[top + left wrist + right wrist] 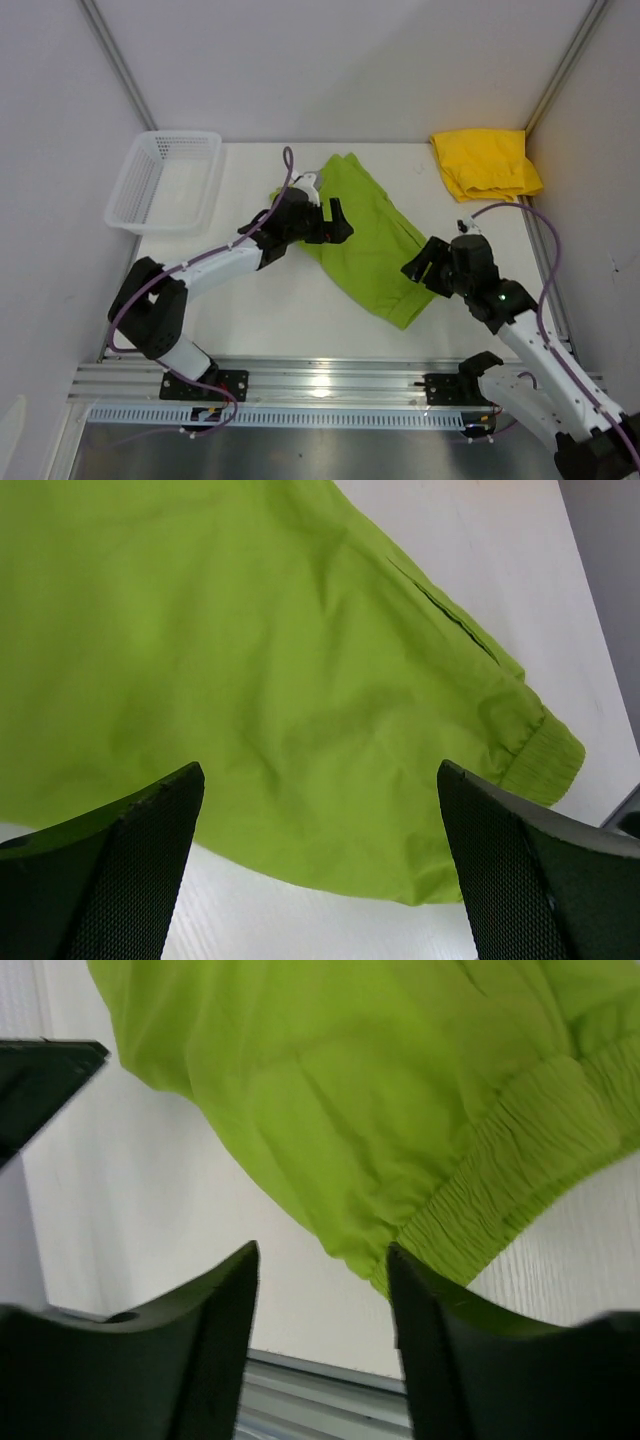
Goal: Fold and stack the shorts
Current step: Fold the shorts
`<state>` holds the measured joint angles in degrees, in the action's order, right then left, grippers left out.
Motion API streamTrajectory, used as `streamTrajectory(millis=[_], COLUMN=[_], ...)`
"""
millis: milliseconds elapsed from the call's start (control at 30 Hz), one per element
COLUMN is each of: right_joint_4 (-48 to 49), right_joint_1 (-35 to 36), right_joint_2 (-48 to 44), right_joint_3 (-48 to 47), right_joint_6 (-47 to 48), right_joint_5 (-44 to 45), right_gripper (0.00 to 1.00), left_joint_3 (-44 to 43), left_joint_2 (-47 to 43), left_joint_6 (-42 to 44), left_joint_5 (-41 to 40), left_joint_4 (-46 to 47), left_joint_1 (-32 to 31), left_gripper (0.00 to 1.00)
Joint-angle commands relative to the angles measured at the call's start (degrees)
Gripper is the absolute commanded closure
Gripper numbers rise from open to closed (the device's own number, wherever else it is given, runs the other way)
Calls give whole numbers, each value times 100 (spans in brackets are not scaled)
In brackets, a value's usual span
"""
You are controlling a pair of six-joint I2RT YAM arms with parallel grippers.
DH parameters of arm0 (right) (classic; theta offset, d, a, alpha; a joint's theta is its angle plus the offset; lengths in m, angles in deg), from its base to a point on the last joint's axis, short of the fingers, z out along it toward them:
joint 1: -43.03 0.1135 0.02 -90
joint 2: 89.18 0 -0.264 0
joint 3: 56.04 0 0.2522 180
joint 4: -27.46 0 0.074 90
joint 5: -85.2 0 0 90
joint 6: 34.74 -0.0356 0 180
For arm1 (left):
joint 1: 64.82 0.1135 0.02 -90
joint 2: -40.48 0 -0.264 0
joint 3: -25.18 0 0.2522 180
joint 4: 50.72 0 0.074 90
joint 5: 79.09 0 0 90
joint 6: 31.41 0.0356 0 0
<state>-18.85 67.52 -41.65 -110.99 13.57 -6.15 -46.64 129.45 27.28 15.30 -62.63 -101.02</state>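
The right claw (322, 1255) stands released, jaws apart with nothing between them; just beyond its tips, on the white table (280, 310), lies the ribbed elastic corner of the soft lime green cloth shorts (375, 240). Farther out, the left claw (320, 768) hangs spread wide and empty over the same shorts' opposite edge. Well beyond the right claw the bright yellow cloth shorts (485, 162) lie in a compact heap; well beyond the left claw sits the white plastic mesh basket (125, 195)
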Motion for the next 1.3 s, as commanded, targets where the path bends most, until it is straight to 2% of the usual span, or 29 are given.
streamTrajectory(millis=[0, 33, 67, 100, 200, 367, 467, 633, 800, 900, 1100, 1267], right_joint_4=[-883, -971, -972, -963, -753, -454, -120, 205, 390, 522, 724, 795], right_joint_1=[3, -6, -14, -23, -15, -85, -172, -418, -840, -928, -885, -771], right_joint_2=[-569, -560, -439, -359, -16, 528, 854, 1161, 1706, 2198, 3156, 3429], right_joint_3=[198, 234, 269, 304, 436, 463, 472, 524, 577, 472, 68, -64], right_joint_6=[-234, -252, -269, -295, -392, -585, -638, -604, -603, -568, -349, -155], right_joint_5=[695, 758, 793, 828, 1048, 1916, 2085, 2121, 1665, 1514, 1391, 1313], right_gripper=[48, 52, 64, 71, 82, 89, 92, 92, 88, 84, 84, 84], left_joint_3=[-459, -600, -662, -845, -1092, -1917, -2462, -2946, -3413, -3387, -3361, -3107], left_joint_2=[383, 584, 682, 779, 1227, 1973, 2264, 2660, 3117, 3249, 3469, 3487], left_joint_6=[143, 143, 151, 169, 187, 309, 441, 494, 276, 38, -129, -191], left_joint_5=[220, 247, 291, 352, 510, 485, 397, 388, -14, -279, -412, -577], left_joint_4=[88, 62, 79, 88, 79, -122, -404, -536, -1247, -1458, -1731, -1732], left_joint_1=[-106, -106, -115, -115, -115, -106, -71, -27, 70, 175, 325, 474], left_gripper=[1, 1, 1, 1, 1, 1, 1, 1, 1, 1, 1, 1])
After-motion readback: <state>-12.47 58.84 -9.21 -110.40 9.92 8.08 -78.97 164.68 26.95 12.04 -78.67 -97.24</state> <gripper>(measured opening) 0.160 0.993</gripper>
